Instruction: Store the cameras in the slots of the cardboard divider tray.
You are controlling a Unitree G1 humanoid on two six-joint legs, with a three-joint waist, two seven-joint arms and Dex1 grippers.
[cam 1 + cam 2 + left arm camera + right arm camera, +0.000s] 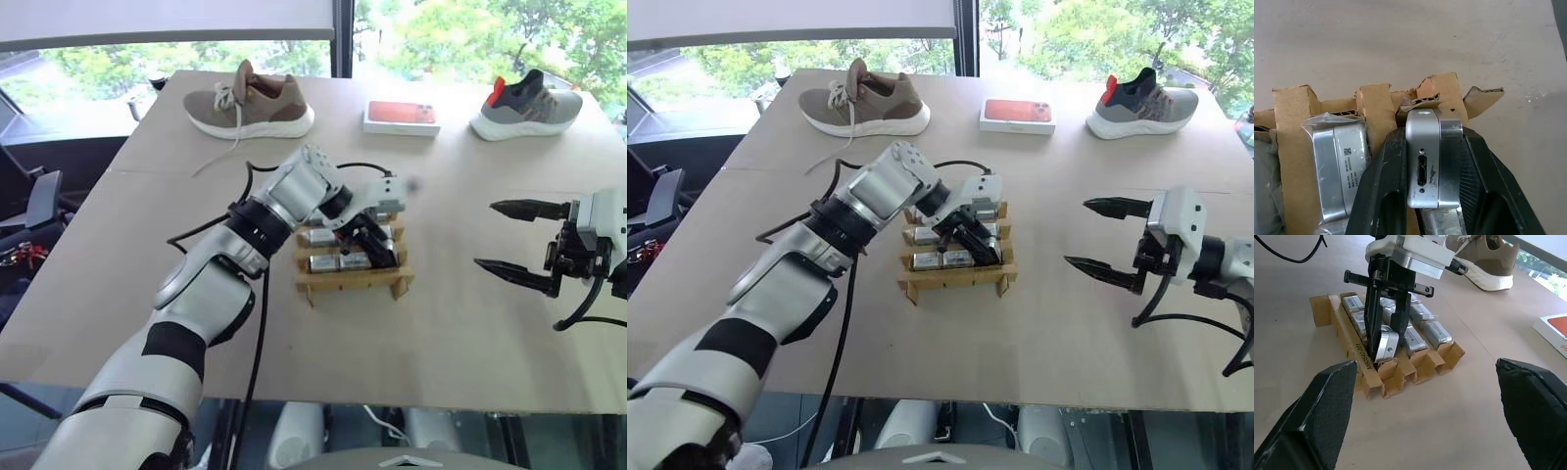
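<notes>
Left tool (1385, 340) clenched on a bare silver camera (1425, 156), fingers (1383, 181) pinching its two flat sides, port edge facing the wrist view. Camera sits tilted over the near-right corner slot of the cardboard divider tray (348, 284), its lower end just at the slat tops; whether it touches the cardboard cannot be told. Tray stands mid-bench (470, 333); several wrapped cameras (1422, 325) already lie in the neighbouring slots. Right tool (1107, 240) released, fingers spread wide, hovering above the bench to the right of the tray, well apart from it. Far edge of bench: brown shoe (250, 103), orange-topped box (400, 116), grey shoe (527, 103)
</notes>
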